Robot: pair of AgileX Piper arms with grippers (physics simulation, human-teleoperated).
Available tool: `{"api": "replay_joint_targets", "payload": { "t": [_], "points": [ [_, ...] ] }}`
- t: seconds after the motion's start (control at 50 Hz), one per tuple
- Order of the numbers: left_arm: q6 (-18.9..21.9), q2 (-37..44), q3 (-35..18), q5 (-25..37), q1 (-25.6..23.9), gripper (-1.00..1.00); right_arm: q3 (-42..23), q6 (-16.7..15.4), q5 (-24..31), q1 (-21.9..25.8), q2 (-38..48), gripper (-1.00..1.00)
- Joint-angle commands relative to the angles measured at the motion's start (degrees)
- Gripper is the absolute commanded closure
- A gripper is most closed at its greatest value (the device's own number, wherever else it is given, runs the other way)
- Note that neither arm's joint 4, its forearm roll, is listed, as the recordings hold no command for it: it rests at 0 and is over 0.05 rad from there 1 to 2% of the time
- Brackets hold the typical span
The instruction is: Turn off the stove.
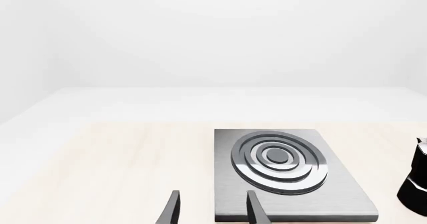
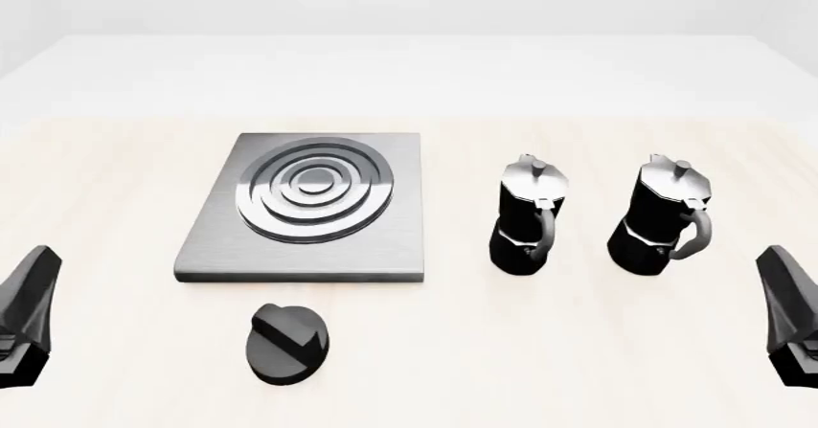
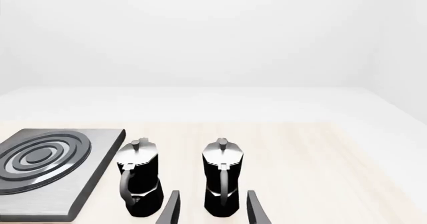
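Left gripper [image 1: 212, 209]: fingers spread apart, holding nothing.
Right gripper [image 3: 212, 208]: fingers spread too, nothing btwn them.
Knob [image 2: 287, 342]: on table, right of left gripper, near it, alone.
Stove [image 2: 306, 206]: flat, just past knob, not touching.
Moka pots [image 2: 530, 215] [image 2: 661, 214]: 2, upright, ahead of right gripper.

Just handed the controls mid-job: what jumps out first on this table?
The grey stove with its silver burner rings sits left of centre, and its black ridged knob lies apart on the table just in front of it. To the right, two black-and-silver moka pots stand upright side by side. Both grippers, left and right, are open and hold nothing.
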Motion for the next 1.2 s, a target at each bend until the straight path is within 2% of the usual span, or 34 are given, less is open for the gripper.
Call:
{"api": "replay_joint_targets", "payload": {
  "t": [0.02,0.5,0.7,1.04,1.06,1.08,1.12,1.14,1.16,1.2],
  "points": [
    [0.00,0.34,-0.18,-0.08,-0.01,-1.00,-0.61,-0.37,0.12,0.75,0.68,-1.00],
    [0.01,0.31,-0.18,-0.08,0.00,-1.00,-1.22,-0.12,0.46,1.96,0.35,-1.00],
    [0.00,0.33,-0.18,-0.08,-0.02,-1.00,-2.03,0.36,0.94,6.77,-0.02,-1.00],
    [-0.01,0.32,-0.18,-0.08,0.00,-1.00,-5.29,0.77,4.44,11.40,-0.02,-1.00],
    [0.01,0.31,-0.18,-0.08,0.00,-1.00,-5.43,0.88,4.53,11.67,0.12,-1.00],
    [-0.01,0.32,-0.18,-0.08,-0.01,-1.00,-5.91,2.70,4.43,12.85,1.04,-1.00],
    [0.00,0.33,-0.18,-0.08,-0.02,-1.00,-6.39,2.12,4.20,13.65,1.87,-1.00],
    [0.00,0.32,-0.18,-0.08,-0.01,-1.00,-6.09,0.00,2.86,14.90,3.66,-1.00],
    [-0.01,0.33,-0.18,-0.08,-0.01,-1.00,-5.85,-0.58,2.00,15.26,4.69,-1.00],
    [-0.01,0.32,-0.18,-0.08,-0.01,-1.00,-5.87,-0.21,0.38,15.77,6.84,-1.00]
  ]
}}
